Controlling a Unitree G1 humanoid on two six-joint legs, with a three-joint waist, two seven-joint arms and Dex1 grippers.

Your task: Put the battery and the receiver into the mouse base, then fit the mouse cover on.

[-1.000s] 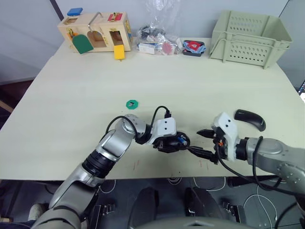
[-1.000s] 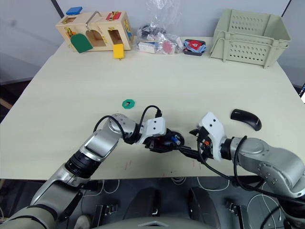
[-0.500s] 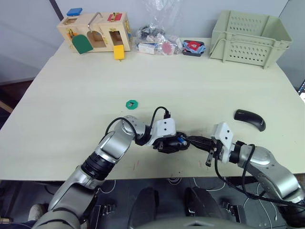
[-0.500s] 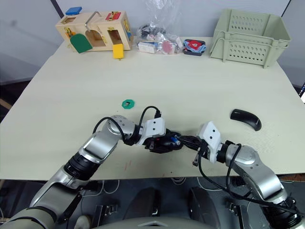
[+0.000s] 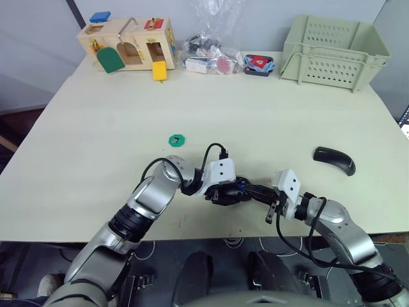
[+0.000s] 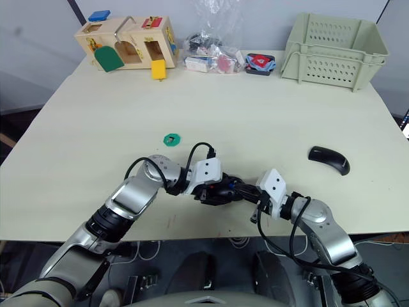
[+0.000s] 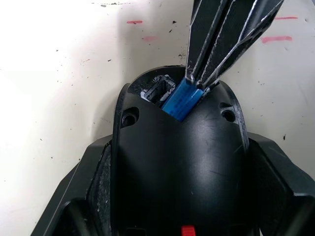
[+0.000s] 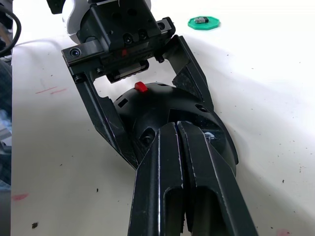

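The black mouse base (image 7: 177, 162) sits near the table's front edge, gripped between the fingers of my left gripper (image 5: 225, 190). A red patch (image 8: 141, 87) shows on it. The blue battery (image 7: 183, 98) lies slanted in the slot at the base's far end. My right gripper (image 5: 247, 187) is shut, and its joined fingertips (image 7: 199, 81) press on the battery's end. The glossy black mouse cover (image 5: 335, 159) lies alone at the right. A green disc (image 5: 176, 139) behind the base carries a small grey piece (image 8: 199, 20) that looks like the receiver.
Along the back edge stand a wooden toy box (image 5: 128, 41), a plastic bag of small items (image 5: 211, 54), a red and black object (image 5: 259, 64) and a pale green basket (image 5: 335, 45). Cables hang off the table's front edge.
My right gripper has shut and moved left, from beside the base onto the battery in the slot. The left gripper and the mouse base have stayed put.
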